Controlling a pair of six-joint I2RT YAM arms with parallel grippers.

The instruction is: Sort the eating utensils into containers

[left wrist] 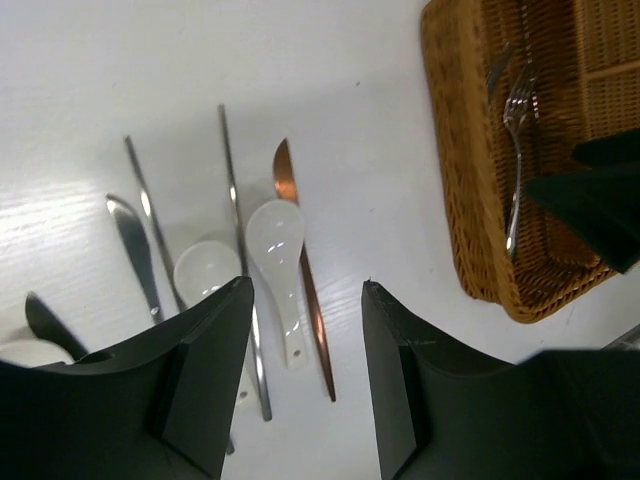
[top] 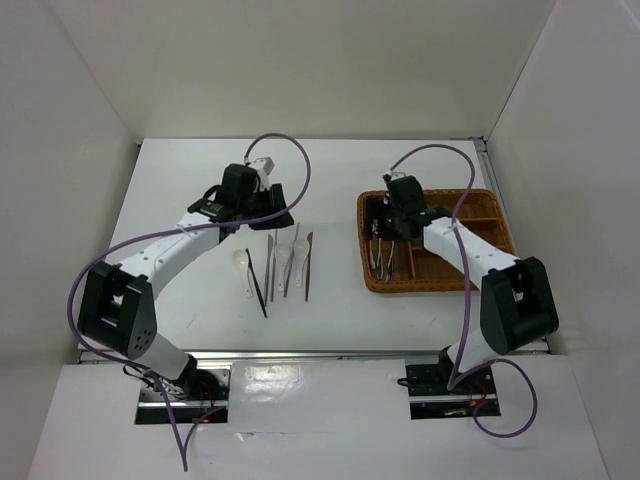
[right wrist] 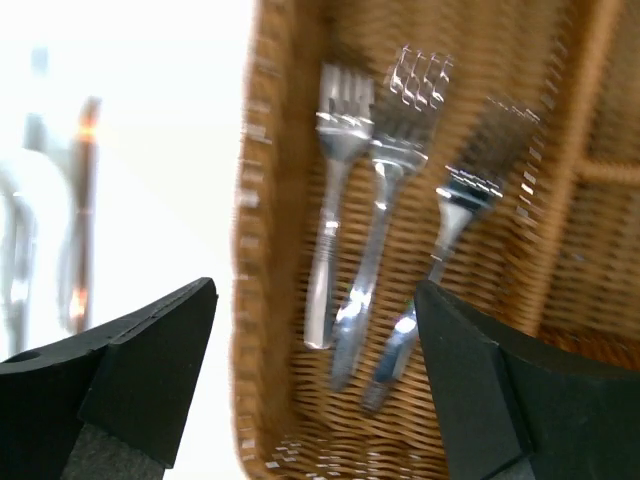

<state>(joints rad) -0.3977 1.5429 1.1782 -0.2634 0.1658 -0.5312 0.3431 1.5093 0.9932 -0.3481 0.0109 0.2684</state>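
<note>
Several utensils lie on the white table in the top view: white spoons [top: 284,258], a brown stick [top: 308,262] and a dark stick [top: 257,284]. My left gripper [top: 262,214] hangs open and empty just behind them. In the left wrist view the gripper [left wrist: 306,285] stands open above a white spoon [left wrist: 276,240], the brown stick [left wrist: 300,262] and a silver stick [left wrist: 238,225]. The wicker tray [top: 372,280] is at the right. My right gripper [top: 388,228] is open and empty over its left compartment, where three forks [right wrist: 385,200] lie. The right wrist view shows this gripper [right wrist: 315,290] above them.
The tray's left wall [right wrist: 262,300] stands between the forks and the table utensils. Its other compartments [top: 470,225] lie to the right. White walls enclose the table on three sides. The tray [left wrist: 470,180] with forks also shows in the left wrist view.
</note>
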